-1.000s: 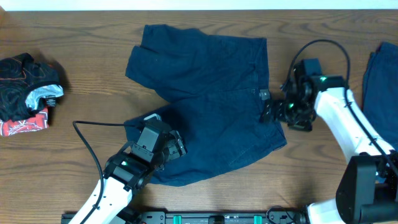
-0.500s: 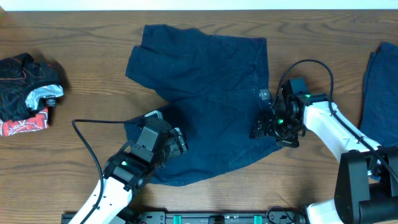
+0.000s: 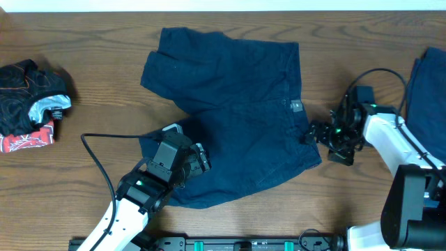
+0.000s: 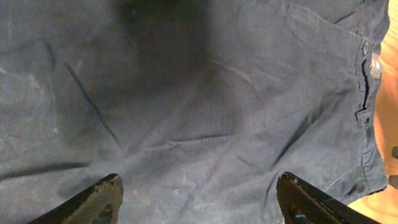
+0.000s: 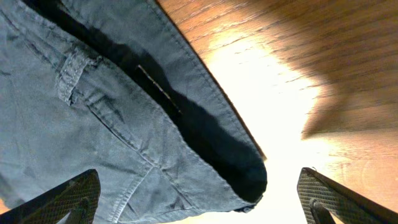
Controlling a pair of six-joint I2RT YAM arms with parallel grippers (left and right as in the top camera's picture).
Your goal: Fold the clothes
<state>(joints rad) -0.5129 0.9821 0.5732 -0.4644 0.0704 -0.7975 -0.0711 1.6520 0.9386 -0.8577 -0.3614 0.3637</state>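
Shorts (image 3: pixel 230 118) dark navy, plain. Second garment (image 3: pixel 426 90) also dark blue. Crumpled bundle (image 3: pixel 28 104) black with red squiggles, grey patch, red edge. Table (image 3: pixel 90 70) brown woodgrain.

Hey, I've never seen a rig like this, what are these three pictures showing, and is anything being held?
Two robot arms work at a wooden table. One picture looks down from above; the other two come from cameras on each wrist, looking past the jaws. Navy shorts lie spread in the middle. The left arm is over one leg, the right arm is beside the waistband. Both jaws are open, holding nothing. A dark bundle lies far left, another blue garment far right.
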